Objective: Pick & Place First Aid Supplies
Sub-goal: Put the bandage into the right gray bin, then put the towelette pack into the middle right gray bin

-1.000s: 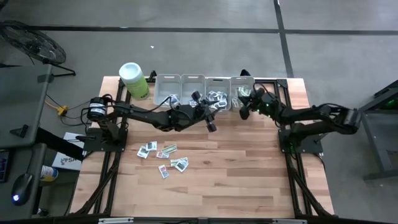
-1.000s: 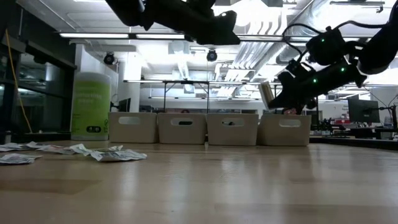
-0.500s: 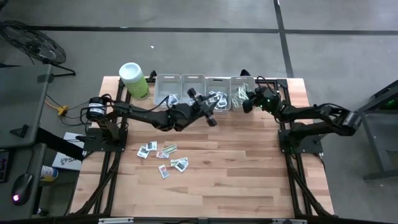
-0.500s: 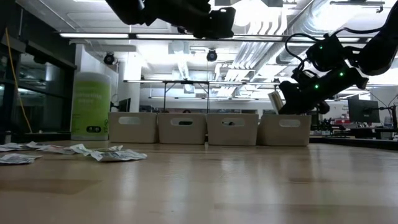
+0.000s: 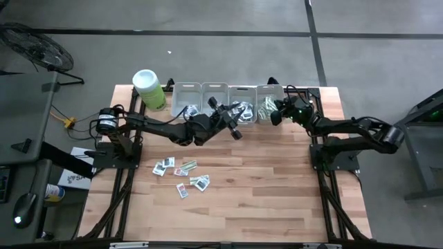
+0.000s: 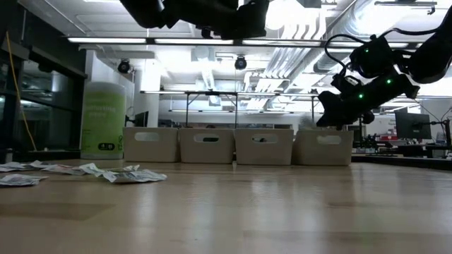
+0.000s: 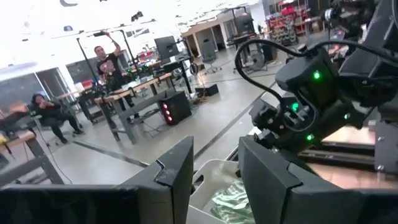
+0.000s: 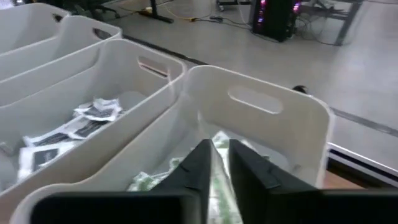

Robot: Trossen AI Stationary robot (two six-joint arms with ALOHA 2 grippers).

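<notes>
The right gripper, fingers slightly parted with a green-and-white packet still between them, hangs over the rightmost bin holding green-and-white packets, while the left gripper, fingers spread and empty, hovers near the bins, and loose packets lie on the table.

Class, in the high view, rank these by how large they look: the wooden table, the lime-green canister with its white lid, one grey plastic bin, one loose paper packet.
1. Wooden table
2. Lime-green canister and grey plastic bin: about alike, not ranked apart
3. Loose paper packet
</notes>
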